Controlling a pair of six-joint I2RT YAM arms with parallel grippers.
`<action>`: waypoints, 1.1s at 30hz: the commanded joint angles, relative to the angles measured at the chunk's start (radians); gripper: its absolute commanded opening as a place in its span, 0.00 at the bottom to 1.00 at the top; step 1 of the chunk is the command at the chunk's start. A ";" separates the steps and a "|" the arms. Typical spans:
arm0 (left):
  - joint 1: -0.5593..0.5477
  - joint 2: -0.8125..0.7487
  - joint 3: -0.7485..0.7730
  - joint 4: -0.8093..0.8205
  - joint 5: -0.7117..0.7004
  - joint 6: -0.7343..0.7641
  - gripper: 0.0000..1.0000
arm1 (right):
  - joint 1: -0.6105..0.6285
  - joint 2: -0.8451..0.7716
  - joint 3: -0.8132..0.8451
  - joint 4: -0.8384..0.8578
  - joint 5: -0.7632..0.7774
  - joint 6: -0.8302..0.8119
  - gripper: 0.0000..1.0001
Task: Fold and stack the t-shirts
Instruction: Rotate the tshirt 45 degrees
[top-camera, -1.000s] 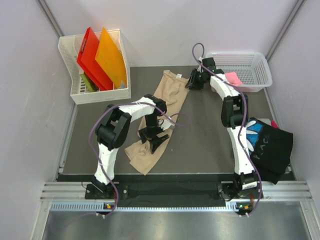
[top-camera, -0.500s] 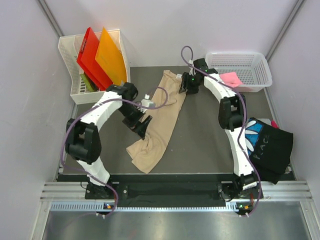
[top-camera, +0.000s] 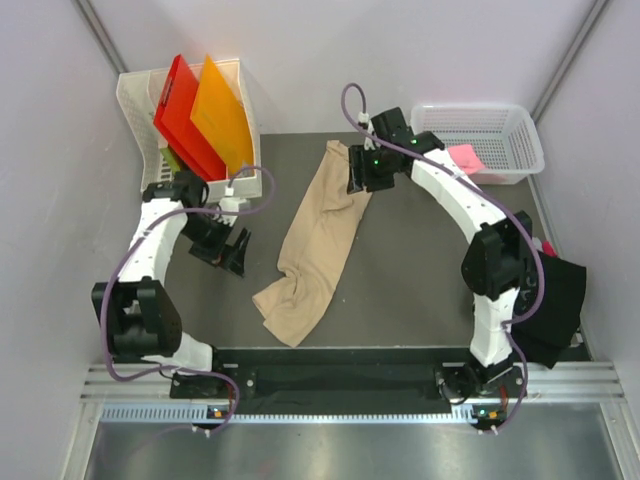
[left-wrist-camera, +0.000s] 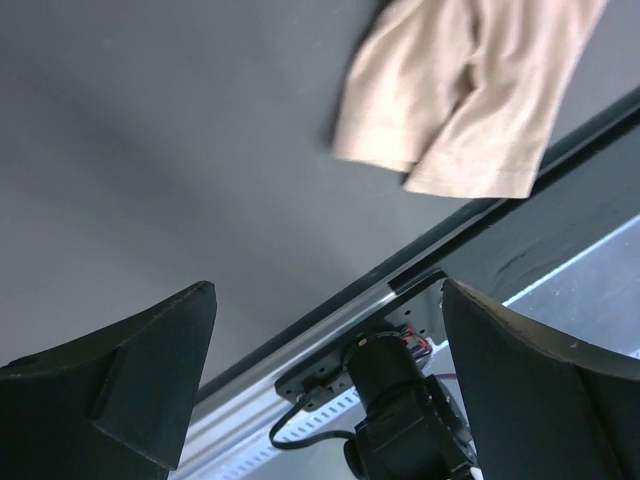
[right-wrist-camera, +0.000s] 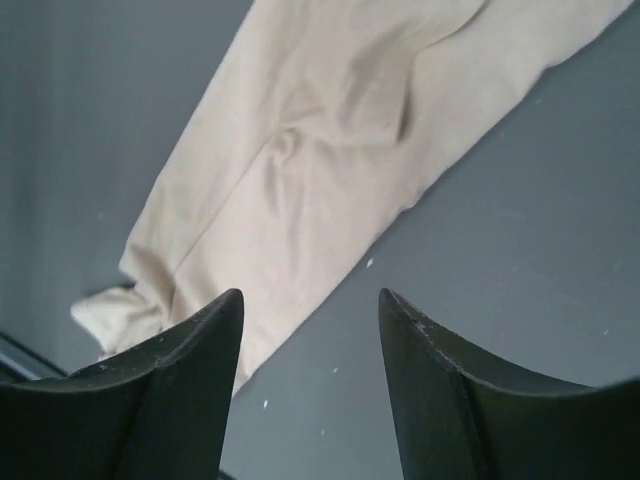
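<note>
The tan t-shirt (top-camera: 318, 235) lies crumpled in a long strip down the middle of the dark table; it also shows in the left wrist view (left-wrist-camera: 470, 90) and the right wrist view (right-wrist-camera: 330, 150). My left gripper (top-camera: 236, 256) is open and empty over bare table left of it. My right gripper (top-camera: 356, 180) is open and empty above the shirt's upper right edge. The black t-shirt (top-camera: 558, 300) with print hangs over the right table edge, partly hidden by the right arm. The pink t-shirt (top-camera: 465, 157) lies on the rim of the white basket (top-camera: 500, 120).
A white bin (top-camera: 160, 180) at the back left holds stiff red (top-camera: 180, 115) and orange (top-camera: 222, 112) plastic sheets. The left arm's base (left-wrist-camera: 400, 400) and the front rail show in the left wrist view.
My left arm has swung left off the tan shirt to the bare table near the bin. My right gripper has lifted from the shirt's upper edge. The shirt's lower part shifted.
</note>
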 joint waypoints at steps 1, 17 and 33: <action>-0.109 0.025 0.037 -0.014 0.144 0.028 0.99 | 0.033 -0.006 -0.089 0.010 -0.027 0.021 0.55; -0.321 0.168 -0.161 0.137 0.180 0.031 0.99 | 0.097 0.327 0.099 0.157 -0.254 0.203 0.50; -0.324 0.378 -0.107 0.180 0.138 -0.064 0.99 | 0.097 0.416 0.145 0.212 -0.286 0.233 0.47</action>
